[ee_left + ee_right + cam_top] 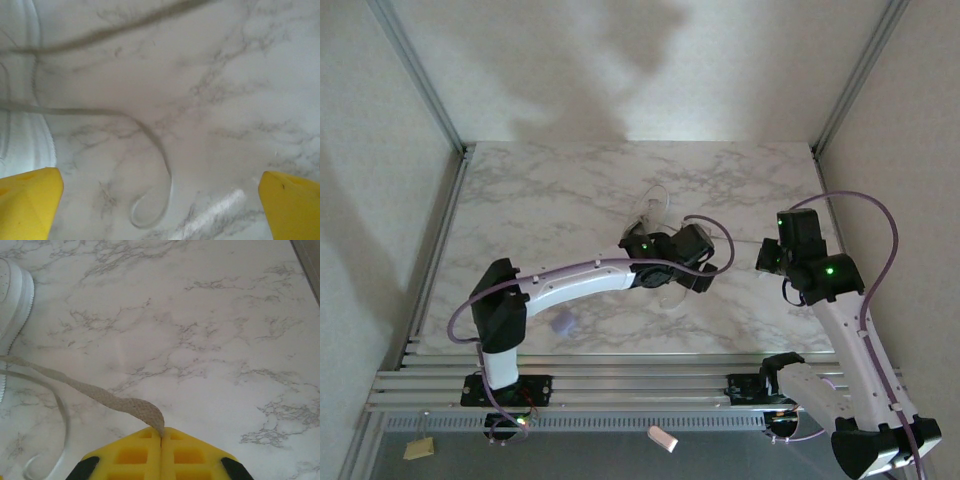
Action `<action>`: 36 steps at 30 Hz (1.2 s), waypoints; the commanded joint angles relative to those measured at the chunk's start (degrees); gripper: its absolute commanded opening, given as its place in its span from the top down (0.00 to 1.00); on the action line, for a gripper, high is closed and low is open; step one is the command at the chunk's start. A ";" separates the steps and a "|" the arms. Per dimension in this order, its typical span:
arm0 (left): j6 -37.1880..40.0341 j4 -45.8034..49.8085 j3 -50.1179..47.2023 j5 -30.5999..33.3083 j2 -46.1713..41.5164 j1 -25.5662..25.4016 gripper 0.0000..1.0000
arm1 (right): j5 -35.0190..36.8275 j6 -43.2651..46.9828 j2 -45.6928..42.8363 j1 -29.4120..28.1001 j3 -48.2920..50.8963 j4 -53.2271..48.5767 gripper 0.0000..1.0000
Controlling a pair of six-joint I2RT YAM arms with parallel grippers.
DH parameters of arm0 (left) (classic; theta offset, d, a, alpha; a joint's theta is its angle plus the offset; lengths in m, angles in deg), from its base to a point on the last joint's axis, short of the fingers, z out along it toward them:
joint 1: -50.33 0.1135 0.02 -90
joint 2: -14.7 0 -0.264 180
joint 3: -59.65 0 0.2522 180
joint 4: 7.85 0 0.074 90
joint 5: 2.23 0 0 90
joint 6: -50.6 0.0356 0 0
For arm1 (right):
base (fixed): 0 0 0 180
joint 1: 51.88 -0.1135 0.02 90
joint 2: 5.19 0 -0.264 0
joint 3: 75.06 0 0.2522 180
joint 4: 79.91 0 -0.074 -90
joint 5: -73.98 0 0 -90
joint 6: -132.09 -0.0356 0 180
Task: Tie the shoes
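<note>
Sneaker lies left of right gripper, which pinches its lace; left gripper gapes.

Marble-patterned table enclosed by pale walls.
Shadows are cast on the far wall; metal rails are fixed nearest.

White sneaker, lace on marble table
</note>
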 commanded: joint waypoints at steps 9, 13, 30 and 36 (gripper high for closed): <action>-2.30 -20.24 -17.13 -7.48 -17.78 3.96 0.05 | -18.75 1.18 0.76 -0.43 -0.09 3.80 1.00; -7.49 -31.29 -27.65 -11.46 -26.07 7.58 0.09 | -27.38 -6.49 0.80 -0.53 1.92 7.63 1.00; 6.81 -40.31 -39.46 -4.13 -37.46 7.01 0.00 | -42.49 8.49 0.90 -4.58 -2.33 6.70 1.00; 7.93 -41.44 -38.81 -7.84 -42.34 12.51 0.00 | -39.48 18.27 1.84 -4.79 -3.21 14.81 1.00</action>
